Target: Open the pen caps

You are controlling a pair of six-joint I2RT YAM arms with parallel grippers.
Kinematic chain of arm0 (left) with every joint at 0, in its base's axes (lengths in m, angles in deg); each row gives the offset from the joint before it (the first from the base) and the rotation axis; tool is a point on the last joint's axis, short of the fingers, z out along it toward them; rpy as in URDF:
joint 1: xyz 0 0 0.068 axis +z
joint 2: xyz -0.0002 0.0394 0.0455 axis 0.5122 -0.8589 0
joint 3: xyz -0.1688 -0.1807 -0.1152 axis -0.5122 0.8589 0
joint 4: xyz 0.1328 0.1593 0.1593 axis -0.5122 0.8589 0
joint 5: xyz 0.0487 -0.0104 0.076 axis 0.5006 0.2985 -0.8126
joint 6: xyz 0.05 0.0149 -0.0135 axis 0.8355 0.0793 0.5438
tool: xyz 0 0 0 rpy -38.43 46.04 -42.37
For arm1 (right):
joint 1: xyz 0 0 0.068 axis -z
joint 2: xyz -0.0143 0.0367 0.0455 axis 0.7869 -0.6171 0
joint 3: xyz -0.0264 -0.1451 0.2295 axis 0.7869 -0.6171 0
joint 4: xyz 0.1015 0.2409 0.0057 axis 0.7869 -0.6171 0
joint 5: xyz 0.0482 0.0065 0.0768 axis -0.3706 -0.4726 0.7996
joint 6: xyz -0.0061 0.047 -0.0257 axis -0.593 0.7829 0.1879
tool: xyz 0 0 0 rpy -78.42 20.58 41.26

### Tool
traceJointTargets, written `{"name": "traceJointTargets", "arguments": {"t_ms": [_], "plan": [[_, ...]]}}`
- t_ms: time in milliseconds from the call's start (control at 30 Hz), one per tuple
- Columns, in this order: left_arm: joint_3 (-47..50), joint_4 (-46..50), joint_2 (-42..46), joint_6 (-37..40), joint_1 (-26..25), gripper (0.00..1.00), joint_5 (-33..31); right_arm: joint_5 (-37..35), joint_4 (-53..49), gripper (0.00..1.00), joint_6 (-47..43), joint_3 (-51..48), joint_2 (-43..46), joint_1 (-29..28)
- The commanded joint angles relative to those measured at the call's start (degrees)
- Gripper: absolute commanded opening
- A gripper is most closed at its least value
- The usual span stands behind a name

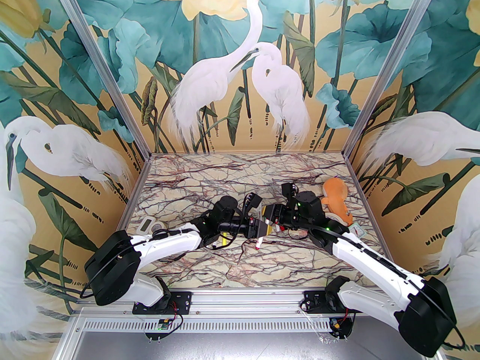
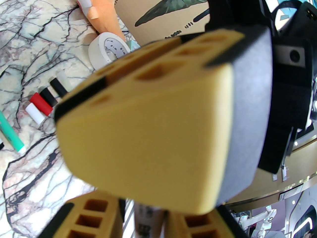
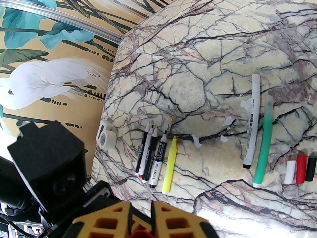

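Note:
My two grippers meet tip to tip over the middle of the table. The left gripper (image 1: 258, 226) (image 2: 145, 219) is shut on a whitish pen barrel (image 2: 148, 217) that stands between its yellow fingers. The right gripper (image 1: 270, 221) (image 3: 141, 223) is shut on a red pen cap (image 3: 140, 233), barely visible between its fingers. Whether that cap sits on the barrel is hidden. Loose pen caps lie in a row on the marble: white (image 3: 290, 171) (image 2: 34, 113), red (image 3: 301, 169) (image 2: 40, 104) and black (image 3: 311, 169) (image 2: 48, 97).
A green pen (image 3: 263, 145), a white marker (image 3: 252, 121), a yellow highlighter (image 3: 169, 165) and several dark markers (image 3: 151, 152) lie on the table. A tape roll (image 2: 106, 49) and an orange plush toy (image 1: 335, 201) sit at the right. A white device (image 1: 148, 224) lies at the left.

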Motion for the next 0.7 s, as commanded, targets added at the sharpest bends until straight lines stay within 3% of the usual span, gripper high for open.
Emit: {"name": "traceJointTargets", "arguments": {"t_ms": [0,300,500,667], "plan": [[0.1,-0.2,-1.4,0.5,-0.8,0.23,1.1,0.4,3.2,0.13,1.7,-1.0,1.1,-0.3],[0.5,1.8,0.5,1.7,-0.8,0.08,-0.4,-5.2,0.8,0.13,1.8,-2.4,4.5,-0.3],[1.6,0.3,1.5,1.4,-0.3,0.05,2.3,-0.2,5.6,0.13,-1.4,-2.5,5.7,-0.1],[3.8,-4.2,4.1,-1.1,1.7,0.06,9.1,4.5,8.6,0.13,-4.1,-1.5,6.6,0.6]]}}
